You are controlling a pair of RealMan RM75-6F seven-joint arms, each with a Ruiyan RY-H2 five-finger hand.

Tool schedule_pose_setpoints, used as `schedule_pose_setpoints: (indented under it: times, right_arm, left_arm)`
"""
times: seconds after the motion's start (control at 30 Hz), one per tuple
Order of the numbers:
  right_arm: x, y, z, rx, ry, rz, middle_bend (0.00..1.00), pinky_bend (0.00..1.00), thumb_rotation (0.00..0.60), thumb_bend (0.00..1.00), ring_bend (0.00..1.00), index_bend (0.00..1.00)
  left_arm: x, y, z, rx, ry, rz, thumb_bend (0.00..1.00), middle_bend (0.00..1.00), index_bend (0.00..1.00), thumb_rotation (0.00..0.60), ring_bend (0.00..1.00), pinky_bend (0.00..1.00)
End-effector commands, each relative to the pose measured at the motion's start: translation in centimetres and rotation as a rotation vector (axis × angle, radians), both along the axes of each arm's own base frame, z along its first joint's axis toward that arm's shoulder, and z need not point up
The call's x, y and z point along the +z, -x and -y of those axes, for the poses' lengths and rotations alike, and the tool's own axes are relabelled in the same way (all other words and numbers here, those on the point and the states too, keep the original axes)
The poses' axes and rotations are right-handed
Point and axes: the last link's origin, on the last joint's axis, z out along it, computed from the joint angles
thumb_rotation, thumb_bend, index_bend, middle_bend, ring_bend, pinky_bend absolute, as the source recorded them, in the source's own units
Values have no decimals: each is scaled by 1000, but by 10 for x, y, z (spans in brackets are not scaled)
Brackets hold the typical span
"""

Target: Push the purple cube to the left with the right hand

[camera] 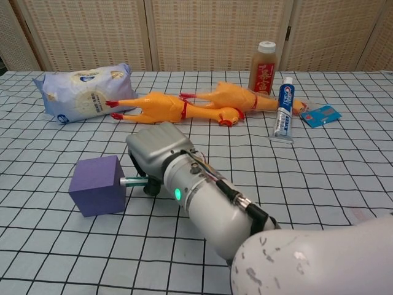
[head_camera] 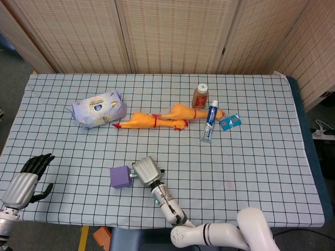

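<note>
The purple cube [head_camera: 120, 177] [camera: 96, 185] sits on the checked cloth near the table's front, left of centre. My right hand [head_camera: 146, 171] [camera: 156, 152] is directly to the cube's right, its fingers curled around a short green-and-white stick, and the stick's end presses against the cube's right face. My left hand [head_camera: 25, 181] hovers over the table's front left corner, dark fingers spread, nothing in it, far from the cube. The chest view does not show the left hand.
At the back lie a blue-white wipes pack [head_camera: 99, 109], two rubber chickens [head_camera: 157, 119], a brown bottle [head_camera: 200, 96], a toothpaste tube [head_camera: 210, 121] and a small blue packet [head_camera: 230, 122]. The table's front edge [head_camera: 78, 224] runs close below the cube.
</note>
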Motion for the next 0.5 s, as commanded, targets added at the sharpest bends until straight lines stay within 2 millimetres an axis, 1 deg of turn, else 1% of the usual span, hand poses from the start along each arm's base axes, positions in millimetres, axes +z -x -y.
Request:
schedule_pose_setpoints:
  times: [0.03, 0.23, 0.5]
  right_arm:
    - [-7, -13, 0, 3, -11, 13, 792, 640, 600, 300, 594, 1000]
    - [-15, -29, -1, 11, -41, 47, 792, 640, 600, 301, 593, 1000]
    - [-22, -38, -2, 16, -62, 65, 792, 640, 600, 301, 593, 1000]
  left_arm:
    - [1, 0, -1, 1, -1, 3, 437, 0, 0, 600, 0, 74]
    - [2, 2, -1, 4, 2, 12, 436, 0, 0, 600, 0, 74]
    - [6, 3, -1, 4, -3, 21, 435, 0, 0, 600, 0, 74]
